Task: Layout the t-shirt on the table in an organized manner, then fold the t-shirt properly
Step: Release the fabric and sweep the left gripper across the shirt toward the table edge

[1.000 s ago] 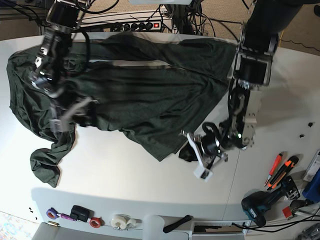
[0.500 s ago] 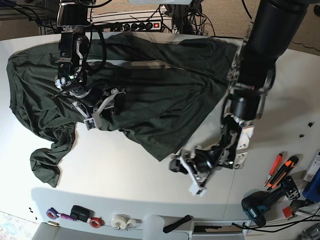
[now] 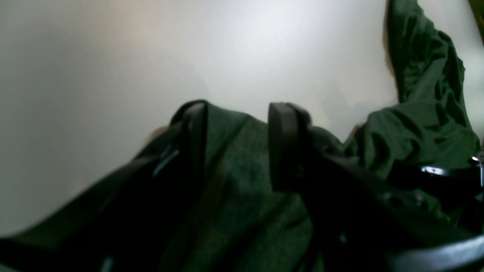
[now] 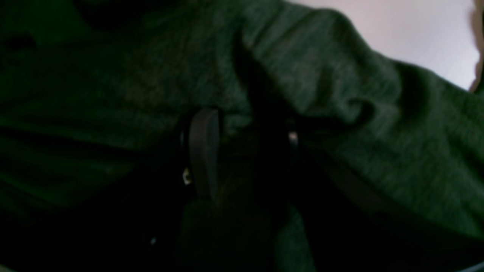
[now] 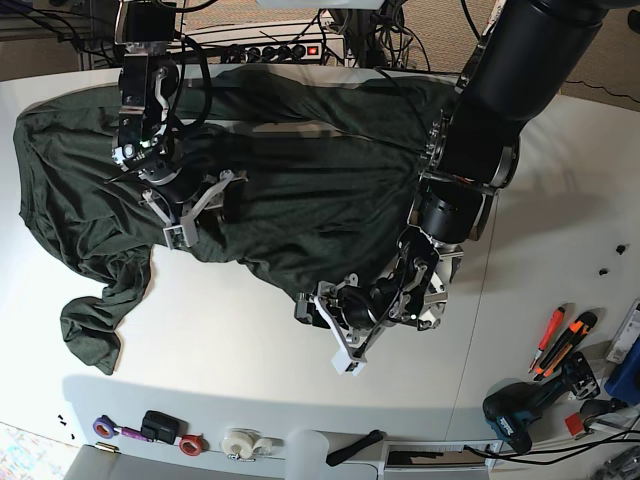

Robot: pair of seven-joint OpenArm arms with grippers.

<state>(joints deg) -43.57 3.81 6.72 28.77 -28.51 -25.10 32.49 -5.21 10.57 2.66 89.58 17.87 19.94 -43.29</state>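
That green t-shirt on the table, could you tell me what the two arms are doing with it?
The t-shirt lies bunched and unfolded across the white table. The left gripper sits at the shirt's lower corner, jaws apart with fabric between them. The right gripper is over the middle of the cloth, jaws also apart. Laying it flat is not yet done.
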